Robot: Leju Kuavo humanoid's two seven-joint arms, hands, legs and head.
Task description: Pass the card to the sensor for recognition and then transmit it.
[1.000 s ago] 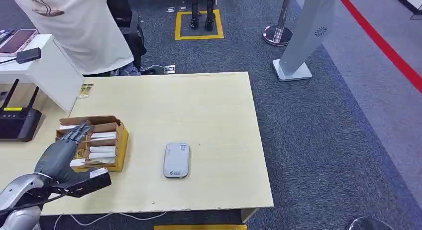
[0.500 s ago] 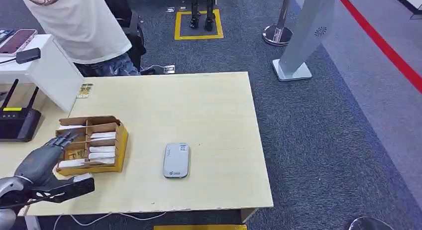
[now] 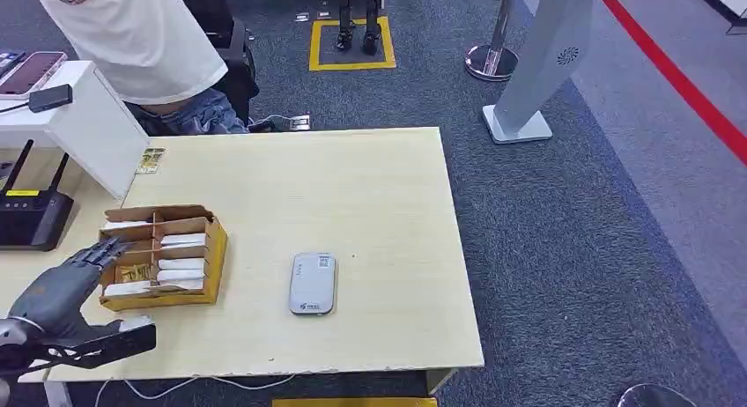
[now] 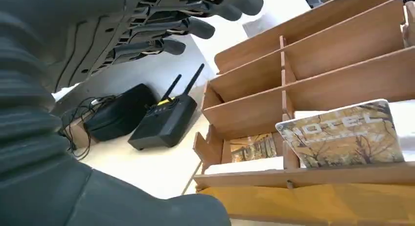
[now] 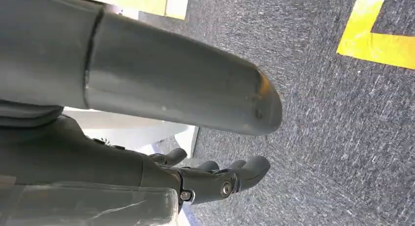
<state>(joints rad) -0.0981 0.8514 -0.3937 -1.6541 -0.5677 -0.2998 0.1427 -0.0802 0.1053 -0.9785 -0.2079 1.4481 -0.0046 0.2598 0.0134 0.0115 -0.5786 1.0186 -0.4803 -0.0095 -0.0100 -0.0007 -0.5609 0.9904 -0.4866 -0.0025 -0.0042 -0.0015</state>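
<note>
A brown and yellow cardboard box (image 3: 217, 248) with dividers stands on the left of the table and holds white cards (image 3: 182, 268). In the left wrist view, a card printed with autumn trees (image 4: 342, 133) leans in a compartment of the box (image 4: 318, 64). The grey sensor device (image 3: 313, 284) lies flat in the middle of the table near the front. My left hand (image 3: 62, 288) (image 4: 161, 25) hovers at the box's left side, fingers stretched toward it, holding nothing. My right hand (image 5: 210, 179) hangs over the carpet, empty, fingers loosely extended.
A black router (image 3: 31, 218) (image 4: 164, 121) sits left of the box beside a white stand (image 3: 97, 125). A person in a white shirt (image 3: 150, 37) stands behind the table's (image 3: 352, 187) far left corner. A small card (image 3: 151, 159) lies there. A white pillar base (image 3: 520, 125) stands to the right.
My left hand has drawn back from over the box toward the table's front left corner. The person behind the table has shifted slightly.
</note>
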